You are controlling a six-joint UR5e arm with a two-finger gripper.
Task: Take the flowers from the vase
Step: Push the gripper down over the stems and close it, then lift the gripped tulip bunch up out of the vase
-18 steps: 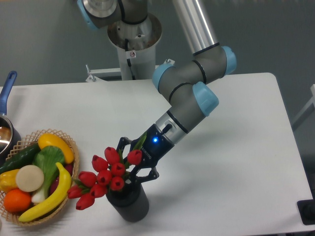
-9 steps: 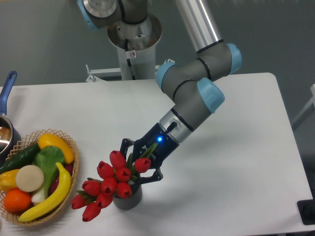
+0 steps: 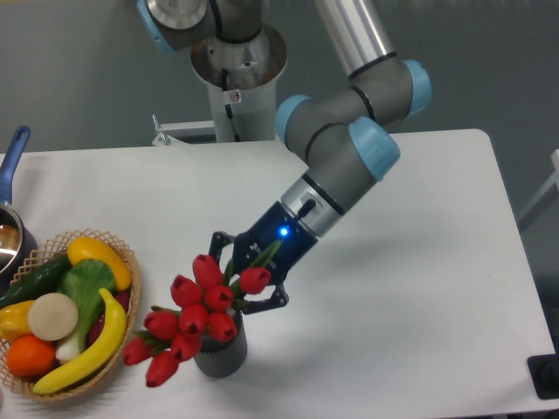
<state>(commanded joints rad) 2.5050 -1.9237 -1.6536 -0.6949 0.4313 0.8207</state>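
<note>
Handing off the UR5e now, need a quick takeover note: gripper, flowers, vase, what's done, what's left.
Gripper: fingers straddle the tulip stems just above the vase mouth; too hidden by the buds to say whether it is clamped.
Flowers: red tulip bunch leaning toward the wicker basket, stems apparently in the vase.
Vase: dark grey, upright at the table's front edge, right of the basket.
Done: gripper brought to the stems.
Left: confirm the grip, lift the bunch clear; watch that the vase doesn't come along.

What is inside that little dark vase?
The vase seems to hold the red flowers, their buds spilling over its mouth. The gripper straddles their green stems. The buds cover the vase's interior.
</note>
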